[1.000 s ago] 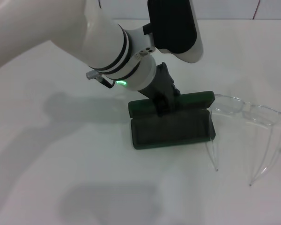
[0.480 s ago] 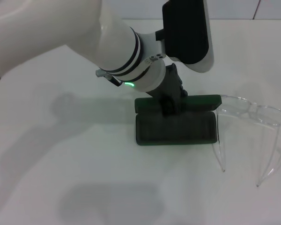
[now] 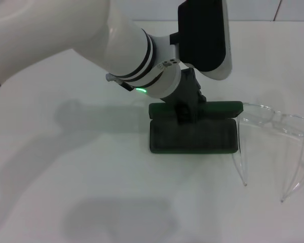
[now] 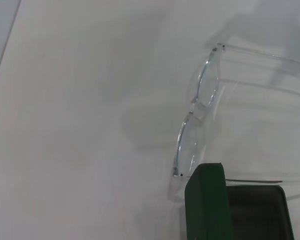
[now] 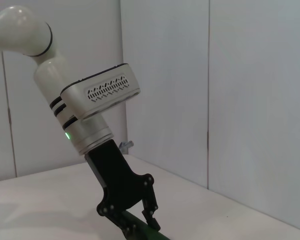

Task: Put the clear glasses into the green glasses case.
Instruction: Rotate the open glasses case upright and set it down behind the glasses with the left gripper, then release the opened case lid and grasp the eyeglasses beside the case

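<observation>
The green glasses case (image 3: pixel 192 136) lies open on the white table, its dark lining up and its lid (image 3: pixel 218 108) raised along the far side. My left gripper (image 3: pixel 185 114) comes down from above and is shut on that lid; in the right wrist view its fingers (image 5: pixel 151 216) straddle the green edge (image 5: pixel 152 235). The clear glasses (image 3: pixel 273 121) stand just right of the case with their arms pointing toward the front. Their nearer arm (image 3: pixel 240 159) runs along the case's right end. The left wrist view shows the glasses (image 4: pixel 195 112) beside the lid (image 4: pixel 205 205). My right gripper is out of view.
The left arm's white forearm (image 3: pixel 116 45) and its dark wrist housing (image 3: pixel 202 30) hang over the table behind the case. Pale wall panels (image 5: pixel 240 100) stand at the back.
My left gripper has moved to the right with the case in it, up against the glasses. The glasses have slid slightly right too.
</observation>
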